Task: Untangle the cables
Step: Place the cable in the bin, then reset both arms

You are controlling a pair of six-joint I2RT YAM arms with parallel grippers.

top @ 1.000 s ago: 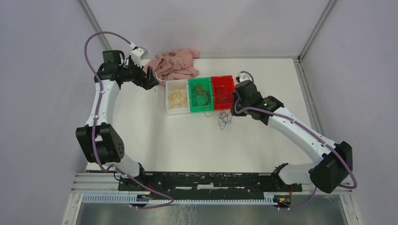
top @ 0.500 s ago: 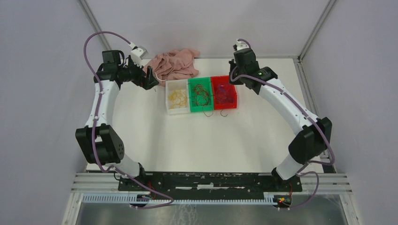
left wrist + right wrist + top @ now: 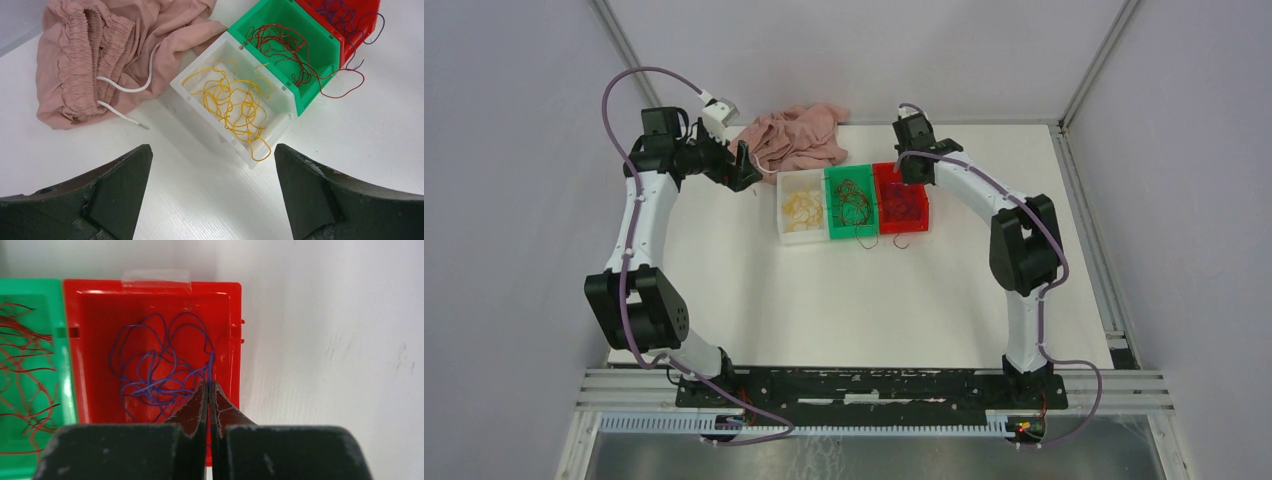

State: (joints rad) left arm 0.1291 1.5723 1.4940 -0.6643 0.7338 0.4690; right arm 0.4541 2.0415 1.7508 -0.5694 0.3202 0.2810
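The right arm has swung away from the middle of the tabletop to its far edge, and the purple strands that dangled onto the tabletop just in front of the red bin (image 3: 95, 305) now lie mostly inside it.

A few loops spill over the near rims of the red and green bins onto the tabletop (image 3: 844, 300). Behind them, in a row in the far half, the white bin (image 3: 190, 92) holds the yellow cables (image 3: 235, 102), the green bin (image 3: 320, 55) the red-brown cables (image 3: 280, 47), and the red bin the purple cables (image 3: 150, 370).

The right fingers (image 3: 200, 405) hang over the red bin, clenched, with a purple strand running into their tips, apparently pinched. The left fingers (image 3: 115, 185) are spread wide and hold nothing, hovering nearer the far-left corner, beside the pink garment (image 3: 799, 135).

The step in hand looks like the last drop-off. The next move likely calls for parting the right fingers so the strand falls inside the red walls, then lifting straight up without snagging a loop.
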